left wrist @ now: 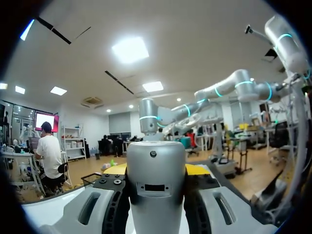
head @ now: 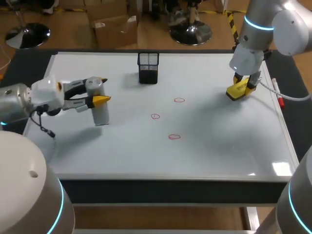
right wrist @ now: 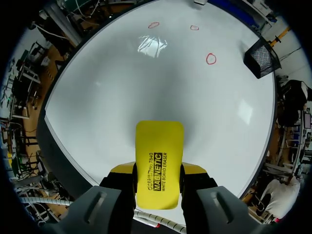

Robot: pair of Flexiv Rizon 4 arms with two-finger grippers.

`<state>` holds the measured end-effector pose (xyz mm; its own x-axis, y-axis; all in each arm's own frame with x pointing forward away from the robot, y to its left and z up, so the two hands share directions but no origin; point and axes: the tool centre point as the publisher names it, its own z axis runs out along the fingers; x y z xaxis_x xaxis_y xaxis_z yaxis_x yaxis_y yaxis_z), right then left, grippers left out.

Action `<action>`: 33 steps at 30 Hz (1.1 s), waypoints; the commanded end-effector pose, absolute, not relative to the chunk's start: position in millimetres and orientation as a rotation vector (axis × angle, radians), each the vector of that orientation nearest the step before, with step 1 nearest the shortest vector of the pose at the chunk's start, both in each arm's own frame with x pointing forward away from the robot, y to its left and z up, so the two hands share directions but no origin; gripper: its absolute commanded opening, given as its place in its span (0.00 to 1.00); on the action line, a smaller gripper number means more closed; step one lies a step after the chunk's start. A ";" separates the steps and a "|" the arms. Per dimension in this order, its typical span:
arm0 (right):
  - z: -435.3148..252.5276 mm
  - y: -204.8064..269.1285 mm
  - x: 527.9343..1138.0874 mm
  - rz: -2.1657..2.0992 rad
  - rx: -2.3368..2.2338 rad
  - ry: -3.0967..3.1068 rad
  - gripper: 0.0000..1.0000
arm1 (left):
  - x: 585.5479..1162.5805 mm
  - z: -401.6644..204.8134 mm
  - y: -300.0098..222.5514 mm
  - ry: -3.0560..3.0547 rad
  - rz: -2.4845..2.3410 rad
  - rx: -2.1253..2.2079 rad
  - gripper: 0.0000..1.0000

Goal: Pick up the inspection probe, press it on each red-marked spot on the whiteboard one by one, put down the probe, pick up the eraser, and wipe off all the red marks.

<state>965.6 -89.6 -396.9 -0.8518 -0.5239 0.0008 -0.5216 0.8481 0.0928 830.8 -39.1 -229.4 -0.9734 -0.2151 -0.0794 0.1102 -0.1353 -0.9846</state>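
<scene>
Over the whiteboard (head: 219, 151), each arm holds a tool.
The left gripper (head: 100, 89) is clamped on the silver inspection probe (head: 101, 113) at the board's left side. The right gripper (head: 243, 87) pinches the yellow eraser (head: 236, 91) at the right (a finger on each long side). Three red marks (head: 174, 137) lie between them.

Only the yellow eraser (right wrist: 159, 161) bears print (black lettering along its top).

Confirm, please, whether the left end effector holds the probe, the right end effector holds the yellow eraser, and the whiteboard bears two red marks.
Not two: the head view shows three red marks on the whiteboard. The probe and yellow eraser are held as you say.
</scene>
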 end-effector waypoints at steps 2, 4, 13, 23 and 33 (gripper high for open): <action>-396.4 -89.8 966.3 -0.133 0.849 -2.992 0.00 | 813.4 -225.4 -18.4 1.862 -2.133 -0.250 0.00; -396.4 -89.8 966.3 -0.133 0.849 -2.992 0.00 | 811.3 -227.3 -13.5 1.865 -2.123 -0.261 0.00; -396.4 -89.8 966.3 -0.133 0.849 -2.992 0.00 | 805.3 -229.6 -1.9 1.849 -2.102 -0.294 0.00; -396.4 -89.8 966.3 -0.133 0.849 -2.992 0.00 | 805.3 -228.2 7.6 1.847 -2.093 -0.282 0.00; -389.7 -78.3 965.3 -0.071 0.933 -2.928 0.00 | 805.3 -228.2 7.6 1.847 -2.093 -0.282 0.00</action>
